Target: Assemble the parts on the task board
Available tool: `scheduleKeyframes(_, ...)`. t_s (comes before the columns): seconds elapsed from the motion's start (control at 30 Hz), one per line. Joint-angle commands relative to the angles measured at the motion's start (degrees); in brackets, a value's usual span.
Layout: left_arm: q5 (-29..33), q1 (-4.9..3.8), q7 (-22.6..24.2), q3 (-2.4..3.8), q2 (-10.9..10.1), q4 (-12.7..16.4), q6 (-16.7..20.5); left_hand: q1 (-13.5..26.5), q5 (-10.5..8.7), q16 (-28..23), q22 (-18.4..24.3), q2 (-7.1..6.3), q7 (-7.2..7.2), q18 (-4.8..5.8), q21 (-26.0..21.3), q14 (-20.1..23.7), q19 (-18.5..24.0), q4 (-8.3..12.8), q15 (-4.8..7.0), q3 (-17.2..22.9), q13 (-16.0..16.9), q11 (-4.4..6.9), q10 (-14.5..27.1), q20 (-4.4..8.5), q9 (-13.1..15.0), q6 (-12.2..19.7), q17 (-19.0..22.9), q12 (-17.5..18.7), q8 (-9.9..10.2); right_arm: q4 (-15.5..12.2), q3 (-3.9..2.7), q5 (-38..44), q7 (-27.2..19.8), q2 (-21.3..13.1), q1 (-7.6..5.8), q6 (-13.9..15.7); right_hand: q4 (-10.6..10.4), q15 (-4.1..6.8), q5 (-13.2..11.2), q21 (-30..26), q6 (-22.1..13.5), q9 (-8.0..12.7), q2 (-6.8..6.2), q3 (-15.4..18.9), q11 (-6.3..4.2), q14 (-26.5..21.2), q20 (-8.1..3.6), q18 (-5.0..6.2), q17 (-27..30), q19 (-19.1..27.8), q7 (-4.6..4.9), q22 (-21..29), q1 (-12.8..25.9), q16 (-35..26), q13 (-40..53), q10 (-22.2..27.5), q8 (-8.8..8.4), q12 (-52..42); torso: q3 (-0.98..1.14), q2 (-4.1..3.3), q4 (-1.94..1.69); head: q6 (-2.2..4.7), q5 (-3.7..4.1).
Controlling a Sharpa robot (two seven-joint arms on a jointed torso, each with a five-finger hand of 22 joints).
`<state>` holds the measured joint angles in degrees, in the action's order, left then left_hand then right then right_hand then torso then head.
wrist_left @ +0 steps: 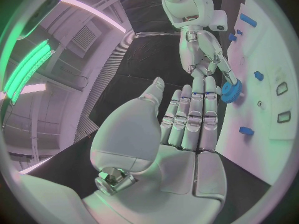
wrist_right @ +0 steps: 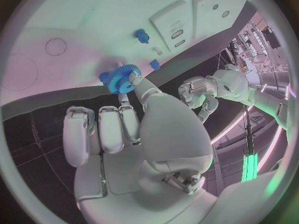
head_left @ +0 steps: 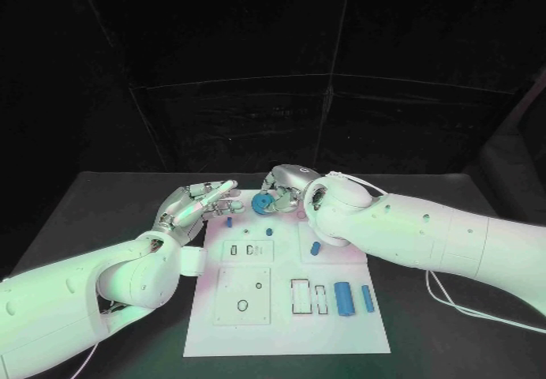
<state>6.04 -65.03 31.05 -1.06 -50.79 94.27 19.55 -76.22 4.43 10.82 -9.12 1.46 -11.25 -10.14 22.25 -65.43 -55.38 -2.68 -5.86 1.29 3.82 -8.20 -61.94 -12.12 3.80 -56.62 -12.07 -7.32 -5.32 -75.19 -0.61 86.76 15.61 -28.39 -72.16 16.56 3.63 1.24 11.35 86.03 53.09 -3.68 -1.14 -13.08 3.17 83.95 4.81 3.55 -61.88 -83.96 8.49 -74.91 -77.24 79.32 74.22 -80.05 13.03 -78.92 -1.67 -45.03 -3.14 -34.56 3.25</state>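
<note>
Blue gear [wrist_right: 120, 79] pinched in right robot hand [head_left: 278, 192], left robot hand [head_left: 203, 201] empty, fingers extended, above white task board [head_left: 342, 332]

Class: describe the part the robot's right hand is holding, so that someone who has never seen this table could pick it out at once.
Find the white board mid-table, then its far edge, where both hands meet. The right hand pinches a blue gear there. Unlike the other blue parts lying on the board, it is round and toothed.
</note>
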Motion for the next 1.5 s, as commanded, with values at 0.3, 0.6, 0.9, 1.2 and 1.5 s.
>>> scheduleKeyframes(0.3, -0.1, -0.08, 1.7, 0.02, 0.1, 0.2, -0.1, 0.0, -0.31, -0.3, 0.1, 0.64, -0.16, -0.34, -0.3, -0.4, -0.4, 0.4, 0.12, -0.1, -0.1, -0.27, 0.0, 0.14, 0.0, -0.4, -0.1, 0.2, 0.4, 2.5, 0.0, 1.2, 1.0, 2.4, 0.25, -4.3, 0.0, 0.22, 0.2, -0.3, 0.2, 0.0, -0.19, -0.8, -0.03, 1.6, -0.26, -1.05, 0.3, -1.1, -0.11, -2.1, 0.9, 0.1, -0.4, 0.0, -0.37, 0.3, 0.13, 0.04, 0.18, -0.18, -0.3)
scheduleKeyframes(0.6, -0.1, -0.08, 1.5, 0.02, 0.2, 0.1, -0.1, 0.0, -0.31, -0.3, 0.1, 0.64, -0.16, -0.34, -0.3, -0.4, -0.4, 0.4, 0.12, -0.1, -0.1, -0.27, 0.0, 0.14, 0.0, -0.4, -0.1, 0.2, 0.4, 3.0, 0.02, 1.4, 1.6, 2.8, 0.31, -5.6, -0.1, -0.36, -1.8, -0.4, -3.9, 0.1, -1.66, -1.1, 0.72, 1.5, 0.18, -1.04, 0.6, -1.0, 0.74, -2.0, 2.4, 0.0, -1.9, 1.0, -3.03, 1.6, 0.13, 0.01, 0.24, -0.27, -0.33)
scheduleKeyframes(0.9, -0.1, -0.08, 1.3, 0.02, 0.2, 0.0, -0.1, -0.1, -0.32, -0.4, 0.1, 0.7, -0.17, -0.35, -0.3, -0.5, -0.4, 0.5, 0.13, -0.1, -0.1, -0.27, 0.0, 0.15, 0.0, -0.5, -0.1, 0.3, 0.4, 2.9, 0.04, 1.6, 2.3, 2.5, 0.32, -6.2, -1.1, -1.04, -2.3, -0.5, -8.6, 0.0, -3.11, 0.7, 1.51, 1.5, 0.85, -1.02, 0.9, -1.0, 1.53, -1.9, 3.9, 0.0, -2.8, 1.9, -5.64, 2.4, 0.11, 0.05, 0.19, -0.41, -0.27)
scheduleKeyframes(1.2, -0.1, -0.08, 1.2, 0.02, 0.2, -0.1, -0.1, -0.1, -0.32, -0.4, 0.1, 0.7, -0.17, -0.35, -0.3, -0.5, -0.4, 0.5, 0.13, -0.1, -0.1, -0.27, 0.0, 0.15, 0.0, -0.5, -0.1, 0.3, 0.4, 2.6, 0.05, 1.5, 2.3, 1.8, 0.32, -5.9, -2.3, -1.2, -2.3, -0.5, -8.6, -0.1, -3.48, 1.8, 1.66, 1.4, 1.04, -1.0, 1.1, -1.0, 1.66, -1.8, 4.8, 0.0, -2.7, 1.9, -5.51, 2.3, 0.12, 0.01, 0.27, -0.4, -0.3)
scheduleKeyframes(1.5, -0.1, -0.08, 1.1, 0.02, 0.2, -0.1, 0.0, -0.1, -0.33, -0.4, 0.1, 0.74, -0.2, -0.35, -0.3, -0.5, -0.4, 0.5, 0.13, 0.0, -0.1, -0.28, 0.0, 0.15, 0.0, -0.5, -0.1, 0.3, 0.4, 2.4, 0.06, -0.7, 1.9, 1.5, 0.32, -6.9, -7.3, -1.31, -1.0, -0.5, -7.7, -0.2, -2.67, 4.2, 1.76, 1.5, 1.21, -1.04, 0.9, -1.1, 1.72, -2.1, 9.2, 0.3, -2.0, 1.3, -4.94, 1.6, 0.1, 0.01, 0.19, -0.47, -0.3)
